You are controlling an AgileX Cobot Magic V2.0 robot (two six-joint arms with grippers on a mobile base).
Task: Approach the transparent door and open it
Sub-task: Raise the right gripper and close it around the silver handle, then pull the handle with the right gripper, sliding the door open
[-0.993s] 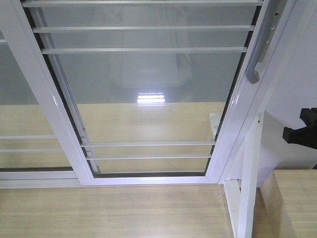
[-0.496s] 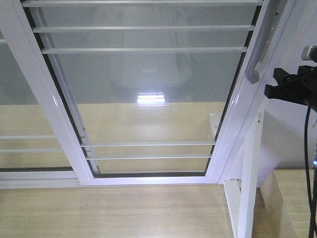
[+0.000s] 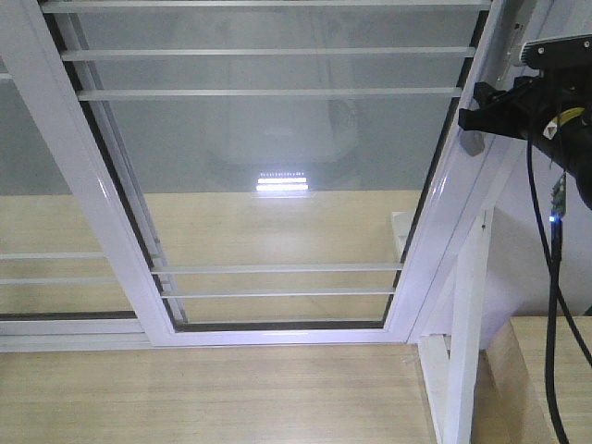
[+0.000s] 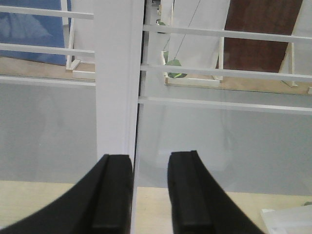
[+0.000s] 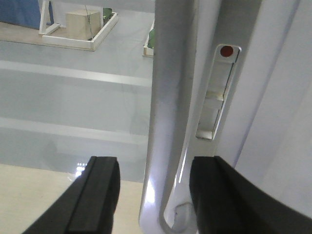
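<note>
- The transparent door (image 3: 277, 333) fills the centre of the front view, its white frame slanting from lower centre to upper right. It is seen at close range, so the approach is judged complete.
- The curved grey pull handle (image 5: 168, 97) runs along the door's right-hand stile. In the front view only its lower end is shown, at the upper right of the frame, partly covered by the arm.
- The right gripper (image 5: 155, 192) is held with its fingers spread, one on each side of the handle. Clear space is left on both sides in the wrist view, so no grip is made.
- The left gripper (image 4: 148, 195) is shown with fingers parted by a narrow gap and nothing between them. It is pointed at a white stile (image 4: 114, 73) and the glass.
- A latch slot (image 5: 217, 92) with a red dot is seen just beside the handle. Whether it is locked cannot be told.
- The door is judged unopened, since no opening is visible at its handle side. Clamping the handle and sliding the panel remain to be done.
</note>
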